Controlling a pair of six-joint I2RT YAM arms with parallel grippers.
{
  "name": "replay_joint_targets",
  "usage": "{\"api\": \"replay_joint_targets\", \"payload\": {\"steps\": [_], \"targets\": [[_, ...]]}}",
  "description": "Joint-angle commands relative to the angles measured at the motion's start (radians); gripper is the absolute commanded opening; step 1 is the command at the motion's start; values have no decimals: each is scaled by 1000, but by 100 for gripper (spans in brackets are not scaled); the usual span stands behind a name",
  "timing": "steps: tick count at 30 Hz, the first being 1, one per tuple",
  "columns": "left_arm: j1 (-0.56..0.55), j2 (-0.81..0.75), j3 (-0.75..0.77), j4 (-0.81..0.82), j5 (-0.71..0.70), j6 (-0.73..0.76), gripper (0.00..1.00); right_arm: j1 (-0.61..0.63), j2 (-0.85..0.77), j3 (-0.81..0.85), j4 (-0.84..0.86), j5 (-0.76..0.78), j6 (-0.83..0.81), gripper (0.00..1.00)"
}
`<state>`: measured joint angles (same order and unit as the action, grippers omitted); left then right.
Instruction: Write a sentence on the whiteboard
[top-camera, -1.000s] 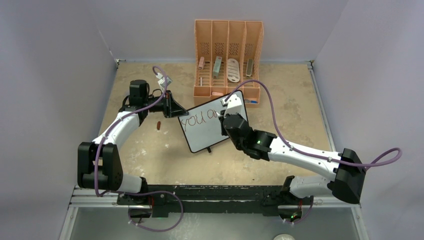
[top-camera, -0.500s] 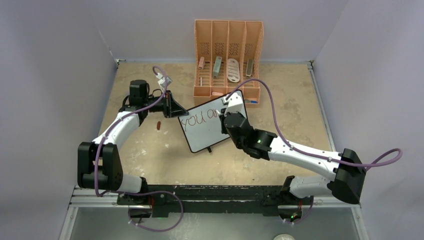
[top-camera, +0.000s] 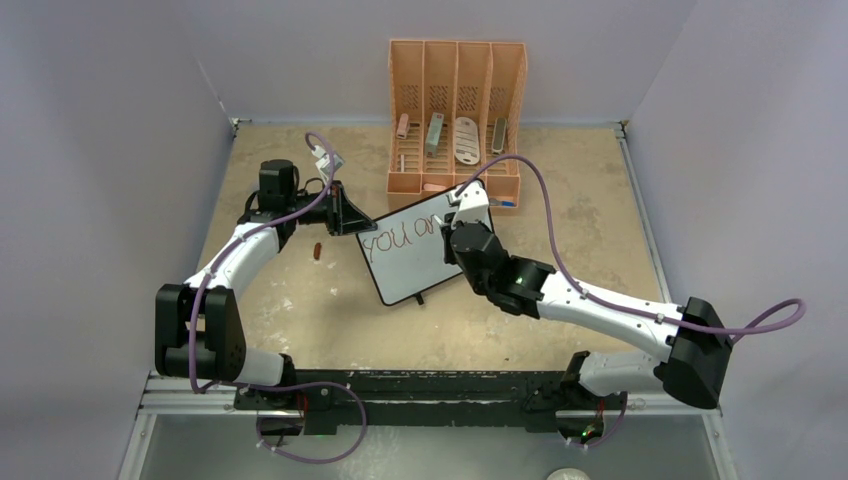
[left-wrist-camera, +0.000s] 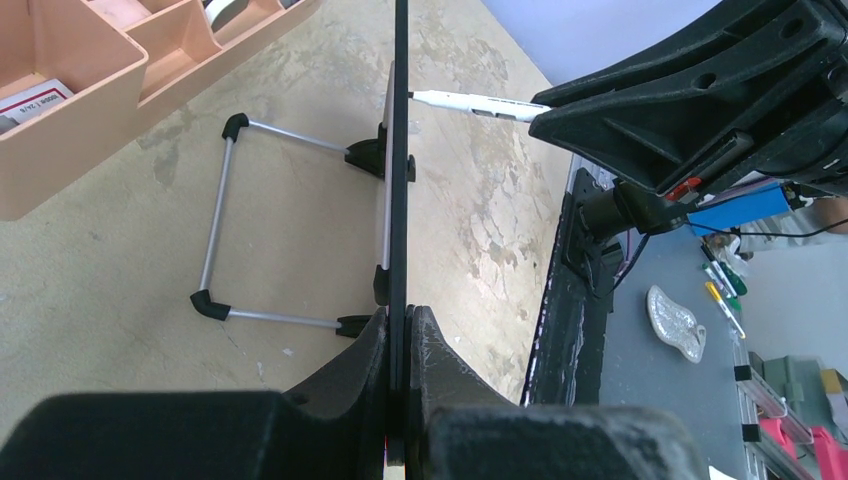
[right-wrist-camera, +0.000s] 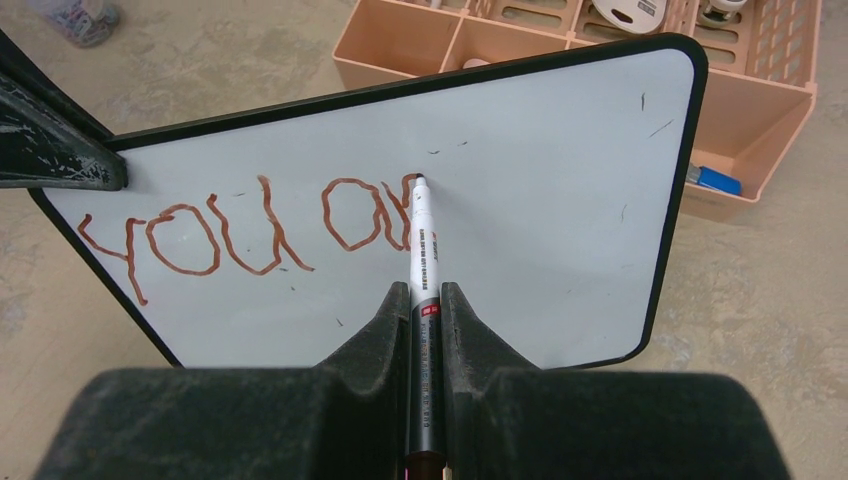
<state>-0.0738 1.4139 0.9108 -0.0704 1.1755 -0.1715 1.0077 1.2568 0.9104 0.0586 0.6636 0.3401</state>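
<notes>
We find the right gripper (right-wrist-camera: 425, 305) closed tightly on a white-barrelled marker (right-wrist-camera: 420, 235), both fingers pressed against the barrel with no gap visible. The marker projects straight ahead of the fingertips. Its tip touches the whiteboard (right-wrist-camera: 560, 200), which stands directly in front of this gripper with its face toward it. The sentence (right-wrist-camera: 240, 235) lies on the board's upper half, to the left of the marker tip as the right wrist camera sees it. It consists of red-brown letters reading "you a", with a short partial stroke just at the tip.

The left gripper (left-wrist-camera: 402, 318) is clamped on the board's black frame, which is seen edge-on, the jaws nearly together with only the thin edge between them. From this gripper the board runs straight ahead. Its wire stand (left-wrist-camera: 215, 230) extends to the left of the edge, with its feet on the table (left-wrist-camera: 120, 270).

The orange organizer (right-wrist-camera: 600, 60) sits beyond the board from the right gripper, just behind the board's far edge; we cannot tell whether the two touch. A small red-brown object (top-camera: 317, 250) lies on the table near the left arm, just below that gripper in the overhead view.
</notes>
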Motion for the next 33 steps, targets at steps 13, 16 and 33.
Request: {"api": "replay_joint_targets", "payload": {"steps": [13,16,33], "targets": [[-7,-10,32,1,19,24,0,-19,-100,-6,-12,4,30,0],[-7,-9,32,1,19,24,0,-33,-111,-29,-11,-23,36,0],[-7,-9,32,-1,16,26,0,-35,-77,-35,9,-88,36,0]]}}
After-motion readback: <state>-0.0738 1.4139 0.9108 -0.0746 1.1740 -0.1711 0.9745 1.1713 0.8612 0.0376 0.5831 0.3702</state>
